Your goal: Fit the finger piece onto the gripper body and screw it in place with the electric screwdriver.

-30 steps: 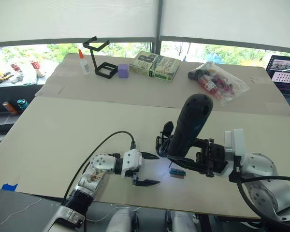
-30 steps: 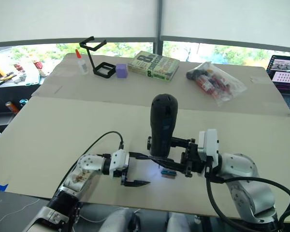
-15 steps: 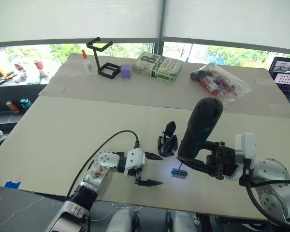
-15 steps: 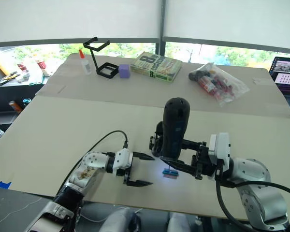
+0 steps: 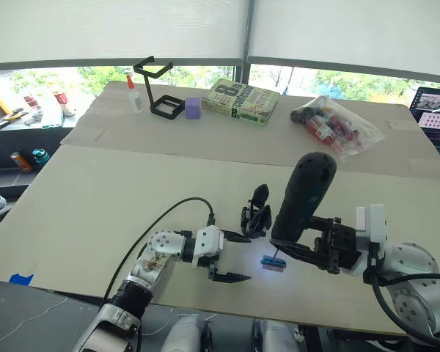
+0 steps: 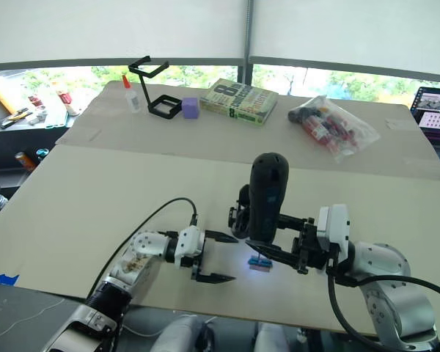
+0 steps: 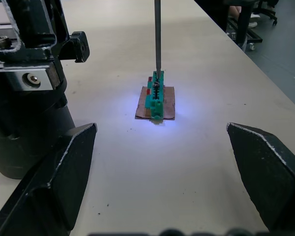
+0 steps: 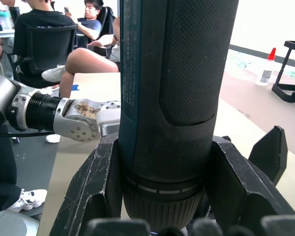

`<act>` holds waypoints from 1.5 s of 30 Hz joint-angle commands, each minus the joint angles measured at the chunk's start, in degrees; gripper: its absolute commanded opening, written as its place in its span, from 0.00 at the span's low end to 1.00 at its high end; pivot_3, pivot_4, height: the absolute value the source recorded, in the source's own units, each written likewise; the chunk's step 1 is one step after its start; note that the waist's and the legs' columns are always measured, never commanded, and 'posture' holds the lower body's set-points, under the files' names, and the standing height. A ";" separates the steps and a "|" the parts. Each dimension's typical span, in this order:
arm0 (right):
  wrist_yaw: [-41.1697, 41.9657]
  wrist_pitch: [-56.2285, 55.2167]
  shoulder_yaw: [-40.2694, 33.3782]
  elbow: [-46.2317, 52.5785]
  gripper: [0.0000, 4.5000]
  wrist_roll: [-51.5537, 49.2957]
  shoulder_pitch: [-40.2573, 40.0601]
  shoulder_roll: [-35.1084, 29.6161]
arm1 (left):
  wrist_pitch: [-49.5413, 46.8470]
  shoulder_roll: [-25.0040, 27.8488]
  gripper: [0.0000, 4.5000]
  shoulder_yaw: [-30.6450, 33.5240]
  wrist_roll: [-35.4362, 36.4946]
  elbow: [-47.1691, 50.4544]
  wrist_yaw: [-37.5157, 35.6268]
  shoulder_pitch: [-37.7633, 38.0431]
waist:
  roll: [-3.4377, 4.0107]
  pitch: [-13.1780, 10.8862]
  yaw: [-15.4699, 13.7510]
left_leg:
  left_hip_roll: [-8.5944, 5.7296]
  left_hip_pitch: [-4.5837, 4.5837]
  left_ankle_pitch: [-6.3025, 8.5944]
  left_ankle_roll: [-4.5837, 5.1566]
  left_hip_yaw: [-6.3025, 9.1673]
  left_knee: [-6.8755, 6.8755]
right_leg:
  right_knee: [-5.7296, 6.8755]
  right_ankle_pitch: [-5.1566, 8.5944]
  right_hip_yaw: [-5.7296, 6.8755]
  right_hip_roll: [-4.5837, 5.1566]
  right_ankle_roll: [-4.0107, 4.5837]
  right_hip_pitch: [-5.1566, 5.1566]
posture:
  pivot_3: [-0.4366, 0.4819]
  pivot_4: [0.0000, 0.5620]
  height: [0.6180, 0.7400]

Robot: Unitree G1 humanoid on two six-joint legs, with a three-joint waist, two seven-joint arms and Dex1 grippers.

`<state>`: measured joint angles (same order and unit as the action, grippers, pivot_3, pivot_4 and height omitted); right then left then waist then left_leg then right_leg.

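Looking down from the head in the left eye view, the right gripper [image 5: 308,242] is clamped around the electric screwdriver [image 5: 301,198], which stands nearly upright, rounded end up, with its thin bit reaching down to a small green-and-brown block [image 5: 271,264] lit by a bluish glow on the table [image 5: 95,198]. The gripper body [image 5: 255,217] sits on the table just behind that block and to the left of the screwdriver, a pointed finger rising from it. The left gripper [image 5: 231,257] lies low on the table left of the block, its jaws spread wide and holding nothing; the gripper body lies just beyond its farther fingertip, outside the jaws. At the far edge stand a black wire-frame stand [image 5: 158,88], a glue bottle [image 5: 135,97], a purple cube [image 5: 193,108], a book [image 5: 240,102] and a plastic bag of small items [image 5: 336,126].

The right eye view gives the same layout: the screwdriver held upright by the right gripper, the block under its bit, the left gripper's jaws apart beside it.

The left wrist view has the two black fingers [image 7: 59,182] set far apart, with the block ahead and between them, clear of both, and the metal bit touching its top. The gripper body stands close by one finger.

The right wrist view shows the screwdriver's textured barrel pinched between the right gripper's fingers [image 8: 96,191], with the left arm beyond. I cannot make out the finger piece
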<state>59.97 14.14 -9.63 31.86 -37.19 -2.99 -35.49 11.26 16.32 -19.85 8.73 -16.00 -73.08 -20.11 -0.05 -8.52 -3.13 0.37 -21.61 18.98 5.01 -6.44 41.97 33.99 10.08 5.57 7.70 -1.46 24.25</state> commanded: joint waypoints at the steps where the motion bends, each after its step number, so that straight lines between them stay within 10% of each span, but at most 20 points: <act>1: 0.29 -2.71 -1.49 1.25 0.43 -0.66 0.30 -0.25 | -0.67 -0.41 0.99 -3.48 -2.39 -2.20 0.38 1.95 | 0.00 0.00 0.00 | 0.00 0.00 0.00 0.00 0.00 0.00 | 0.00 0.00 0.00 0.00 0.00 0.00 | 0.48 0.27 1.00; 45: 0.27 -2.69 -1.43 0.03 0.43 0.65 -0.79 -0.99 | 12.49 -4.00 0.99 -4.55 -4.56 -22.24 0.03 0.95 | 1.18 1.15 -0.69 | -0.56 0.54 0.60 0.61 -0.02 -0.01 | -0.68 0.03 0.04 0.83 -0.96 -0.61 | 0.48 0.27 1.00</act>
<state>60.01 12.78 -9.62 30.33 -35.05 -4.41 -35.87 28.34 10.99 -20.39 8.36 -32.84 -71.20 -23.01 1.13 -7.37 -3.81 -0.19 -21.06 19.57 5.63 -6.46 41.96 33.30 10.10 5.61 8.52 -2.44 23.63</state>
